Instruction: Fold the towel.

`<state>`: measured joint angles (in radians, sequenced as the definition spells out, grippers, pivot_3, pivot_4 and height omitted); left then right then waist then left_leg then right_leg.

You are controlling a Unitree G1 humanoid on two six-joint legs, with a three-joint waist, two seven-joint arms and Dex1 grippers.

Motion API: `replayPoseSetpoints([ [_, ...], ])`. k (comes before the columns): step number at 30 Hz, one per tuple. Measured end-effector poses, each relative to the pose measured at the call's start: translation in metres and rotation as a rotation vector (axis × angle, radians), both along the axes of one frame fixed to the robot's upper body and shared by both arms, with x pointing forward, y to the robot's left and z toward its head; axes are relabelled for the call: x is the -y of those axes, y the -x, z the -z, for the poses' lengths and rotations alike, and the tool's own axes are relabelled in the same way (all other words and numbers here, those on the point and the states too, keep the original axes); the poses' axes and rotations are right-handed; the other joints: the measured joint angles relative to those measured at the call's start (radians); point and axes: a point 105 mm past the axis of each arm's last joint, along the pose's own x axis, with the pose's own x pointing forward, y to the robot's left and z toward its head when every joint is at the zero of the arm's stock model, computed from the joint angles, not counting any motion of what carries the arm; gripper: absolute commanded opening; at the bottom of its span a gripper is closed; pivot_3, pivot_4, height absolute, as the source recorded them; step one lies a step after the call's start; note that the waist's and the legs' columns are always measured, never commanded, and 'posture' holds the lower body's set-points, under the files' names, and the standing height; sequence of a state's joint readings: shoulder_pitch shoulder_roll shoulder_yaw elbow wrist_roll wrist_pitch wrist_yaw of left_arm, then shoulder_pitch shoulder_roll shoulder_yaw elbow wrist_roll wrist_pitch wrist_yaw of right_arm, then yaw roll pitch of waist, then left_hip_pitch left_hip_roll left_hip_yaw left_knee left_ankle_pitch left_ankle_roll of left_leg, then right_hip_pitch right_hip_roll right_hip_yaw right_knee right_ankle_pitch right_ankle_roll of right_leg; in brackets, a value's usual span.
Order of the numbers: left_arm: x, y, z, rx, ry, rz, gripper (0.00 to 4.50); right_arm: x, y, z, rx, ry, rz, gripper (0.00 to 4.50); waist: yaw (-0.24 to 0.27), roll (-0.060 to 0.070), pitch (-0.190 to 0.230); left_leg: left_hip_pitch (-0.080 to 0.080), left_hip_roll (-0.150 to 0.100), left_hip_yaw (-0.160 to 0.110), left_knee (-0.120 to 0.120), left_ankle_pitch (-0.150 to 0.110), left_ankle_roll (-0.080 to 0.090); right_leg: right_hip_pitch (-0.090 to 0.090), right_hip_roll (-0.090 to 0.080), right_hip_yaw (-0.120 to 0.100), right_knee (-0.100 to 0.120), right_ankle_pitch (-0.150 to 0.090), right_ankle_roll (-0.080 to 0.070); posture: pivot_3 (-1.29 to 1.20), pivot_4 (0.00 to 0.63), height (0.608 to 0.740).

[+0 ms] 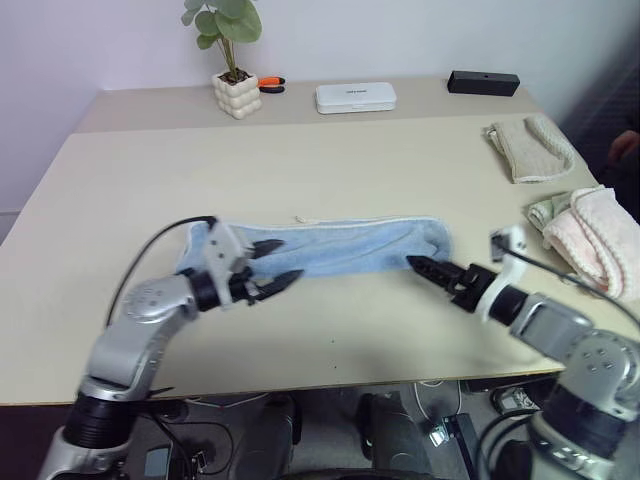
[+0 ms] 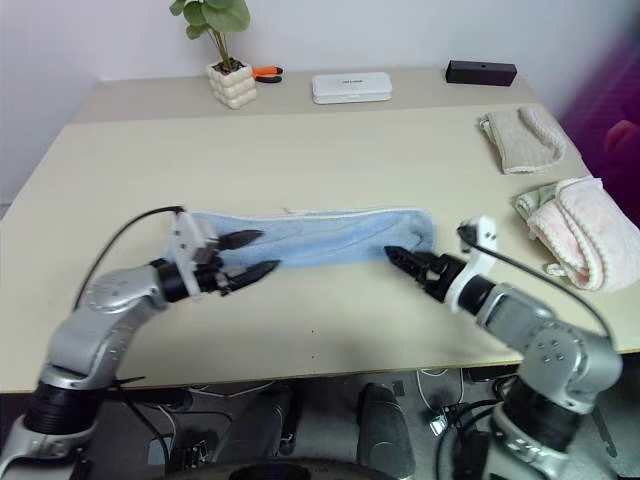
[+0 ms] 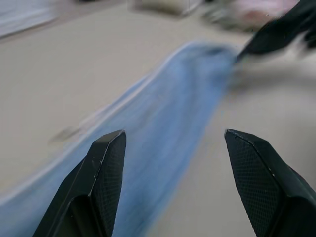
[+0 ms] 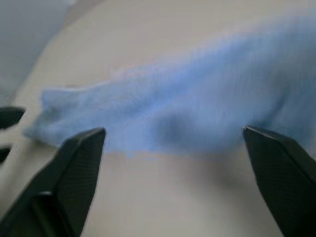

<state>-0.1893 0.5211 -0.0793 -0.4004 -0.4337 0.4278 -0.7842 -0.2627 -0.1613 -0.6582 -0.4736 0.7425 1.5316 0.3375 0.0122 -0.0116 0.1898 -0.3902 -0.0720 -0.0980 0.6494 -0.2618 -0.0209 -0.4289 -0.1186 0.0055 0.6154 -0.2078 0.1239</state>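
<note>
Beige table (image 1: pixel 330 170), towel (image 1: pixel 330 248) between end effectors

towel (image 1: pixel 330 246) mid-table (image 1: pixel 300 160) | two other towels (image 1: pixel 530 148) right | plant (image 1: pixel 235 80), case (image 1: pixel 355 97) behind

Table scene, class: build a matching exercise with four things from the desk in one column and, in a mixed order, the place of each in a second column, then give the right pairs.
Things:
1. blue towel
2. potted plant
3. beige towel
4. black box

Places:
A. far right corner of the table
B. far edge, left of the white case
C. middle of the table, stretched out in a long band between the two grippers
D. right side, beyond the pink towel

Pairs: 1-C, 2-B, 3-D, 4-A
</note>
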Motion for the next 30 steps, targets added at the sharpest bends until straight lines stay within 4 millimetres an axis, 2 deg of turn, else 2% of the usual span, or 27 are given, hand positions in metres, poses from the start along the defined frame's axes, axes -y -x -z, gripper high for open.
replayPoseSetpoints([
  [2, 0.010, 0.004, -0.002, 0.009, 0.009, 0.036, 3.25, 0.001, 0.002, 0.007, -0.055, -0.024, 0.058, 4.49, -0.002, 0.002, -0.001, 0.000, 0.000, 0.001, 0.000, 0.000, 0.000, 0.000, 0.000, 0.000, 0.000, 0.000, 0.000, 0.00, 0.150, 0.740],
  [6, 0.013, 0.004, 0.000, 0.004, 0.004, 0.041, 3.25, -0.004, -0.009, 0.007, -0.085, -0.089, 0.203, 4.49, -0.013, 0.004, -0.002, 0.002, 0.000, 0.005, -0.002, 0.000, 0.000, 0.000, 0.003, 0.000, 0.001, 0.000, 0.000, 0.00, 0.150, 0.740],
  [12, 0.014, 0.003, 0.001, 0.001, 0.006, 0.038, 3.25, 0.011, -0.027, 0.003, -0.134, -0.131, 0.374, 4.49, -0.019, 0.005, -0.005, 0.002, 0.000, 0.005, -0.001, 0.000, 0.000, 0.002, 0.002, 0.000, 0.001, 0.000, 0.000, 0.00, 0.150, 0.740],
  [15, 0.013, 0.003, 0.001, 0.000, 0.006, 0.033, 3.25, 0.021, -0.033, 0.005, -0.150, -0.144, 0.446, 3.62, -0.019, 0.005, -0.006, 0.003, -0.001, 0.005, -0.001, 0.000, 0.000, 0.002, 0.002, 0.000, 0.001, 0.000, 0.000, 0.00, 0.150, 0.740],
  [22, 0.013, 0.007, 0.010, -0.031, 0.007, 0.022, 3.25, 0.042, -0.036, 0.017, -0.205, -0.167, 0.581, 0.02, -0.026, 0.006, -0.006, 0.003, 0.000, 0.006, -0.001, 0.000, 0.001, 0.001, 0.002, 0.000, 0.001, 0.000, 0.000, 0.00, 0.150, 0.740],
  [30, 0.014, 0.008, 0.012, -0.038, 0.006, 0.026, 3.25, 0.048, -0.037, 0.014, -0.189, -0.167, 0.610, 0.02, -0.027, 0.008, -0.006, 0.003, 0.000, 0.006, -0.002, 0.000, 0.001, 0.001, 0.002, 0.000, 0.001, 0.000, 0.000, 0.00, 0.150, 0.740],
])
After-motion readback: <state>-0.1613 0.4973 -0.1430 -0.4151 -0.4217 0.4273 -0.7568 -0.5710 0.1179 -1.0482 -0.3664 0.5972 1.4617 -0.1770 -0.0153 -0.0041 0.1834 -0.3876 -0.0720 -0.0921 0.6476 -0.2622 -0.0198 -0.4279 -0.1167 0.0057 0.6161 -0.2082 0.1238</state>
